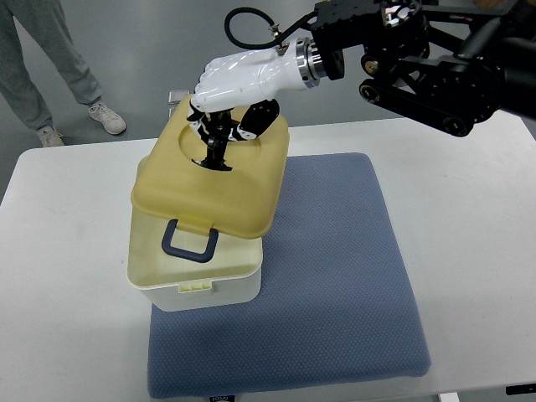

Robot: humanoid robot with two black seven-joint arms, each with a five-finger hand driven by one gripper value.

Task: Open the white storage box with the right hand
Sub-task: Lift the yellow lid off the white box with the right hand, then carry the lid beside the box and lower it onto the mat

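**Lid lifted off the box, held by the right hand**

Grey floor lies behind a white table, and a person's legs in grey trousers and pale shoes stand at the upper left corner. On the table lies a blue mat, and the white box stands on the mat's left part, overhanging its left edge.

Top view: the right hand, white with dark finger parts, comes in from the upper right on a black arm. Its fingers are curled down into the recess in the middle of the yellowish lid and grip it there. The lid is tilted, its far side raised and shifted toward the upper right, so that it no longer sits square on the box; its near edge still overlaps the box's top. A dark blue handle hangs at the lid's near edge. A pale latch shows on the box's front rim. No left hand shows.
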